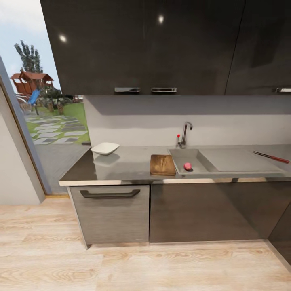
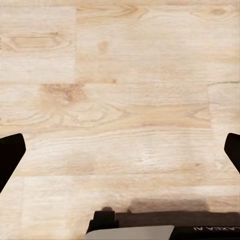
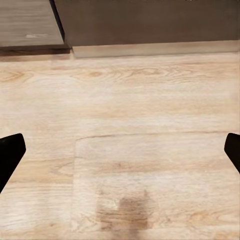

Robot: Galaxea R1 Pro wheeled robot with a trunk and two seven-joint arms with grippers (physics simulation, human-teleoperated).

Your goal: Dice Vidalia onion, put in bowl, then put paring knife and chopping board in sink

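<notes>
In the head view the pinkish-red Vidalia onion [image 1: 187, 166] lies in the steel sink [image 1: 204, 161], near the basin's front left corner, below the curved faucet [image 1: 185, 133]. The brown chopping board [image 1: 162, 164] rests on the grey countertop [image 1: 129, 163] just left of the basin. Further left stands the white bowl [image 1: 105, 148]. The red-handled paring knife [image 1: 271, 157] lies at the drainboard's far right. My left gripper [image 2: 120, 155] is open over wooden floor, dark fingertips [image 2: 10, 155] far apart. My right gripper [image 3: 120, 155] is open too, above floor near the cabinet base.
Dark upper cabinets [image 1: 161, 44] hang over the counter. A drawer front with a black handle [image 1: 110, 194] sits under the counter's left end. A glass door [image 1: 44, 121] to a garden stands at the left. Light wooden floor [image 1: 121, 262] lies between me and the cabinets.
</notes>
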